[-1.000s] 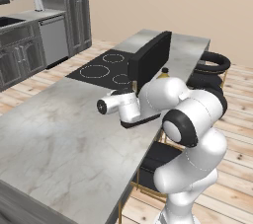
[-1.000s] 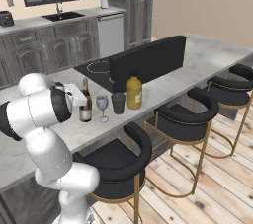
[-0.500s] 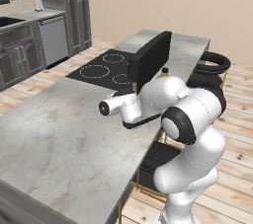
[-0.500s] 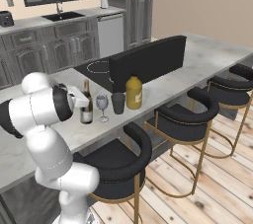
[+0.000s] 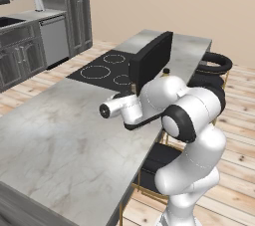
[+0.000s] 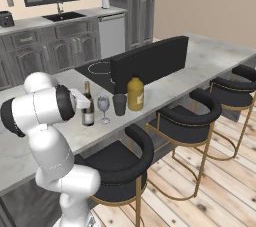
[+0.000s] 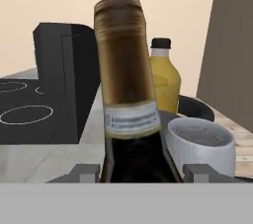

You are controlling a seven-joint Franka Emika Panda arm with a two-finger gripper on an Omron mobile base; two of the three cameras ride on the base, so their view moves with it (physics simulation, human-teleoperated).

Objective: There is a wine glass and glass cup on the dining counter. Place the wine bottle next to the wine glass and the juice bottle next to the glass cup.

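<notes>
The wine bottle [image 6: 88, 107], slim and dark with a gold foil top, stands on the dining counter [image 6: 210, 53] near its front edge. My gripper [image 6: 86, 102] is open around it. In the hand view the bottle's neck [image 7: 123, 70] rises right in front, a fingertip on either side of its shoulders around my gripper [image 7: 141, 172]. To the bottle's right stand, in a row, the clear wine glass [image 6: 103, 106], the dark glass cup [image 6: 119, 104] and the yellow juice bottle [image 6: 135, 92]. The hand view shows the glass's rim [image 7: 200, 141] and the juice bottle [image 7: 165, 80] behind it.
A tall black panel [image 6: 150, 61] stands upright just behind the row, with the black cooktop [image 5: 99, 70] beyond it. Black round stools [image 6: 120, 161] line the counter's front edge. A broad bare stretch of counter [image 5: 60, 135] lies to the arm's left.
Almost nothing: the hand has edged slightly along the counter at the wine bottle. The wine bottle has shifted slightly toward the wine glass; glass, cup and juice bottle stand where they were.
</notes>
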